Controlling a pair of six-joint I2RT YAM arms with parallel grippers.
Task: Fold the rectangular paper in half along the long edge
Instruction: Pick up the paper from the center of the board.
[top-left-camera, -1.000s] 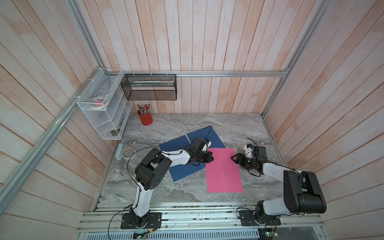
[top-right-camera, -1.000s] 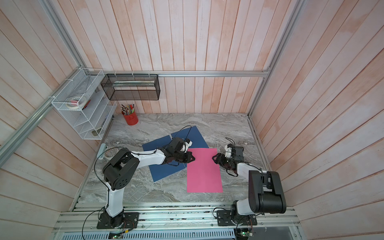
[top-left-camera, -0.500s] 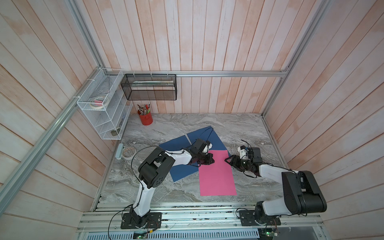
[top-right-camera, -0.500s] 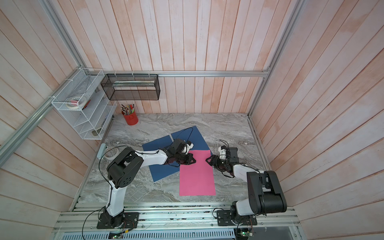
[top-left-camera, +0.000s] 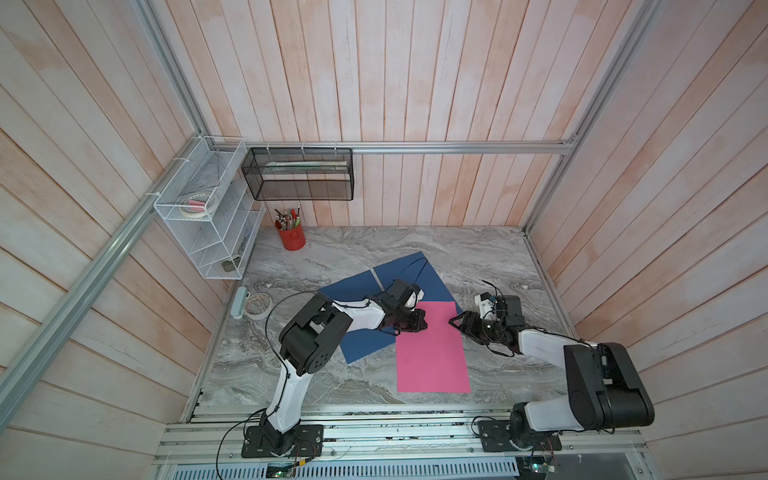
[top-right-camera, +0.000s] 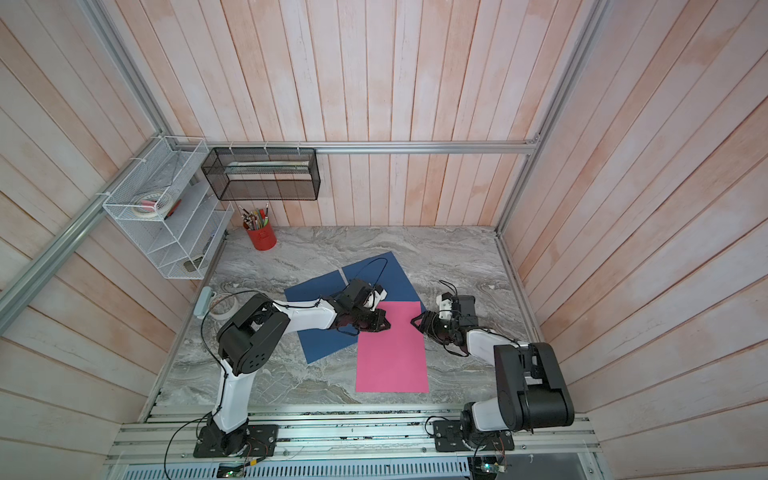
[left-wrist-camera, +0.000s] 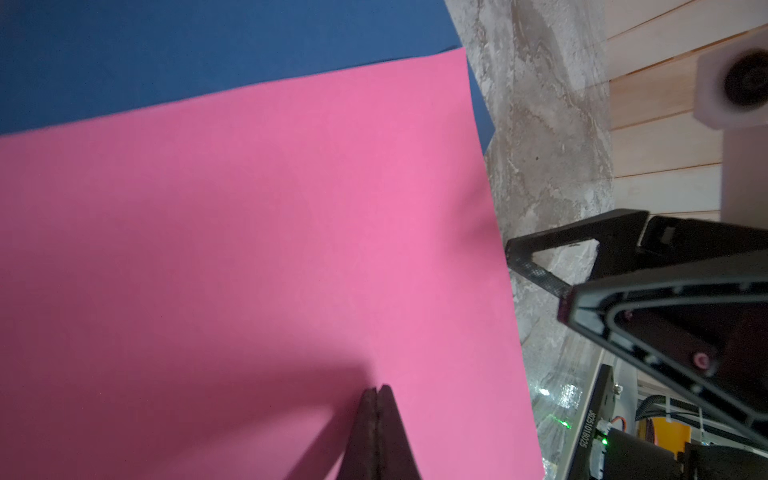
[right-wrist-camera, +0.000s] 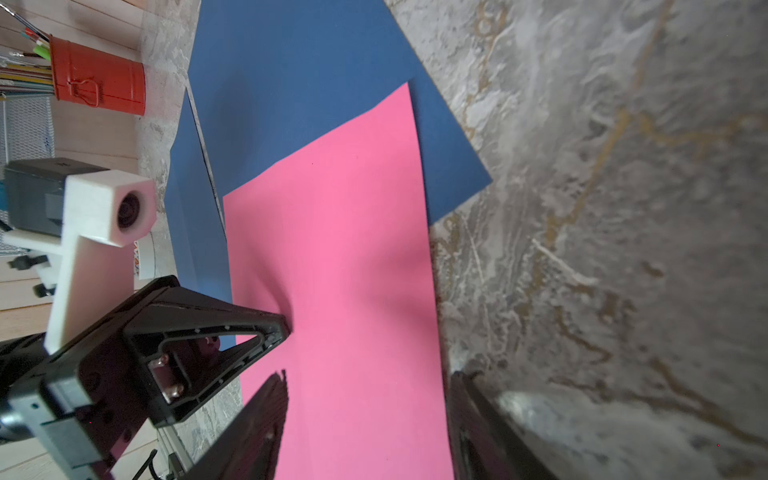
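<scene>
Paper check from us: the pink paper (top-left-camera: 432, 357) lies flat and unfolded on the marble table (top-left-camera: 332, 257), long edges running front to back. Its far end overlaps a blue sheet (top-left-camera: 434, 284). We see the left gripper (top-left-camera: 423, 326) with its fingers (left-wrist-camera: 368, 415) pressed tight together, tips down on the pink paper near its left long edge, up by the far end. Over at the opposite long edge the right gripper (top-left-camera: 455, 322) sits with its jaws spread apart. We can't tell if it actually touches the paper.
</scene>
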